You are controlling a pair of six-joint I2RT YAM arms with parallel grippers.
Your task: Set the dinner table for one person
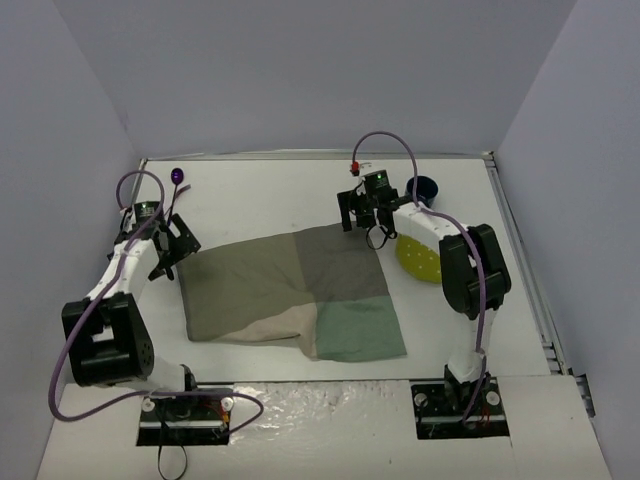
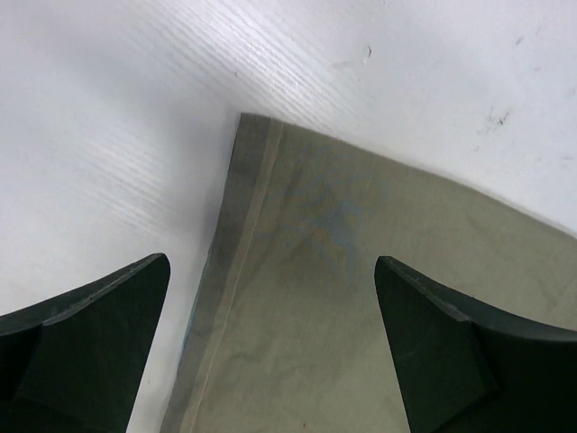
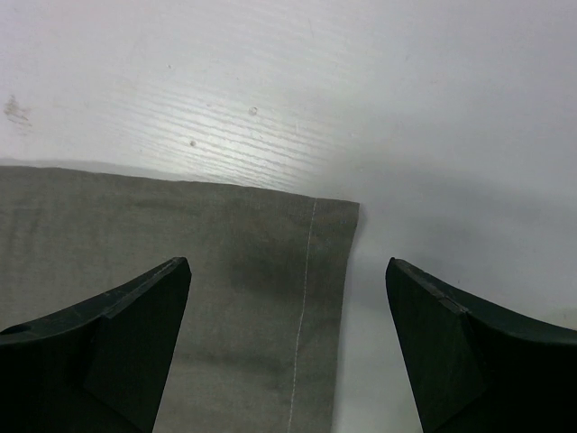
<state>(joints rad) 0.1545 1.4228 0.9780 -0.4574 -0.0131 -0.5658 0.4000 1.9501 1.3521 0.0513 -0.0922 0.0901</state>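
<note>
- Right now your left gripper (image 2: 270,263) hangs released, jaws spread astride the far-left corner of the patchwork cloth (image 1: 290,290). Your right gripper (image 3: 288,266) is equally spread over the far-right corner.
- That cloth lies in the middle of the dinner table (image 1: 270,190), and its near edge looks folded over.
- Close too high on such thin fabric and you'll likely miss; pull unevenly and it skews.
- Your right arm sits beside the yellow plate (image 1: 418,258), so a swing could nudge it.
- No brand or writing is legible.

The patchwork cloth (image 1: 290,295) lies on the dinner table (image 1: 270,190) — left gripper (image 1: 178,248) and right gripper (image 1: 358,215) at its far corners.
</note>
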